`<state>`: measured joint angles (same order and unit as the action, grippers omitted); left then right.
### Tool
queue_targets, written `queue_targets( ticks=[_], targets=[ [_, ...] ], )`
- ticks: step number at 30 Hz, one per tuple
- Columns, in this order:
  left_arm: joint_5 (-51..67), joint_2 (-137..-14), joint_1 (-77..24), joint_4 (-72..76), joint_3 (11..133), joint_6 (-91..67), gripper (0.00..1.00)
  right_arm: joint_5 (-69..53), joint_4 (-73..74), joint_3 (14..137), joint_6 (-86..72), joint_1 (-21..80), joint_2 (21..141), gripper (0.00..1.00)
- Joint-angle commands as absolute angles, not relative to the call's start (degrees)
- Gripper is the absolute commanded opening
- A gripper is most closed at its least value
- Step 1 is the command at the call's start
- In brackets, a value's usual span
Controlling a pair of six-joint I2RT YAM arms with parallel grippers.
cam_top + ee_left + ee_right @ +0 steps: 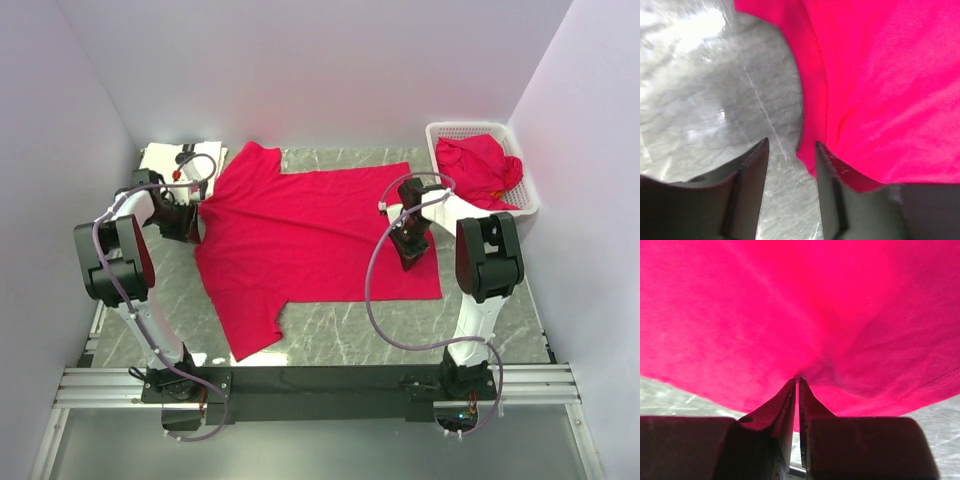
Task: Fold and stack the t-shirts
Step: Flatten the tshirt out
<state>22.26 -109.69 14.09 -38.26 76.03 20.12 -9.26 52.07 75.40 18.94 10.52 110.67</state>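
Top view overhead; both wrist views close on red t-shirt.

The top view is lit brightly and evenly from above; only soft, faint shadows are cast on the table. In the left wrist view, strong glare is seen at the upper left, where the marble is washed out. The red shirt is oversaturated, so folds are barely resolved. In both wrist views, the fingers at the bottom are rendered dark and slightly blurred.
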Motion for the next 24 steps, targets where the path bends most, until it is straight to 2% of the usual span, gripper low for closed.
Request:
queue_targets(
  ticks=[1,6,10,18,24],
  targets=[
    [27.9,-103.3,12.3,-42.6,79.4,27.9,0.5,-13.2,53.3,77.3,19.2,10.9,105.7,0.13],
    [30.0,-93.4,7.0,-50.9,73.9,41.0,0.5,-13.9,56.0,78.0,19.3,10.9,101.8,0.14],
    [27.8,-86.2,-1.2,-53.1,62.5,48.9,0.45,-12.0,57.6,76.1,20.0,11.0,101.2,0.13],
    [19.9,-79.0,-16.2,-46.5,46.4,48.6,0.41,-10.5,56.0,72.3,18.8,11.1,102.7,0.12],
    [13.7,-80.4,-30.1,-42.1,42.6,44.8,0.41,-8.9,54.8,71.0,18.9,10.9,102.9,0.11]
  ],
)
